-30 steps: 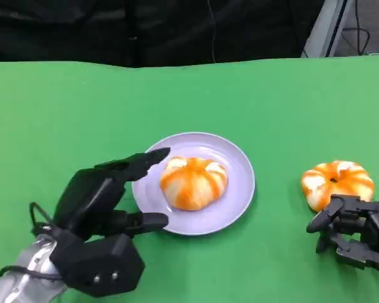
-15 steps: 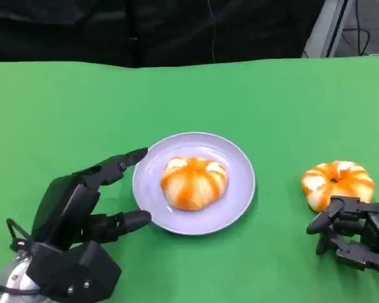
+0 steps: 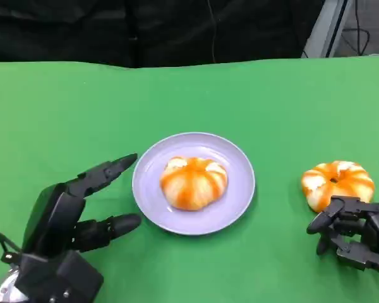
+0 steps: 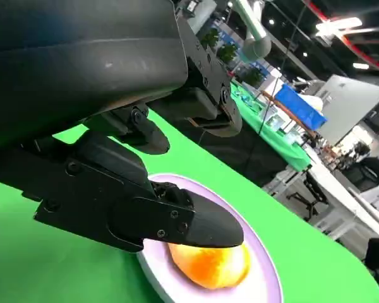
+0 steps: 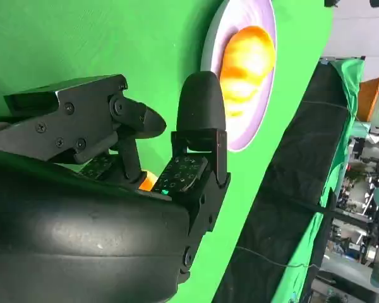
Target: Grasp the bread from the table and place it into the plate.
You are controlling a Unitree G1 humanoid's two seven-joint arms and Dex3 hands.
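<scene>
An orange-and-white bread roll [image 3: 193, 182] lies in the middle of the lavender plate [image 3: 240, 192], and the left wrist view shows it [image 4: 210, 265] on the plate [image 4: 265, 278] too. A second roll [image 3: 336, 183] lies on the green table to the right of the plate. My left hand [image 3: 69, 221] hovers to the plate's left, fingers spread and holding nothing. My right hand [image 3: 357, 237] sits just in front of the second roll, fingers curled toward it without holding it. The right wrist view looks past my fingers [image 5: 199, 113] to the plate [image 5: 265, 76] and its roll [image 5: 245, 63].
The green tablecloth [image 3: 82, 113] covers the whole table, with bare cloth behind and left of the plate. A dark backdrop [image 3: 145, 28] runs along the table's far edge.
My left hand has drawn back from the plate toward the lower left, its fingers now off the plate's rim. The right hand and both rolls have stayed put.
</scene>
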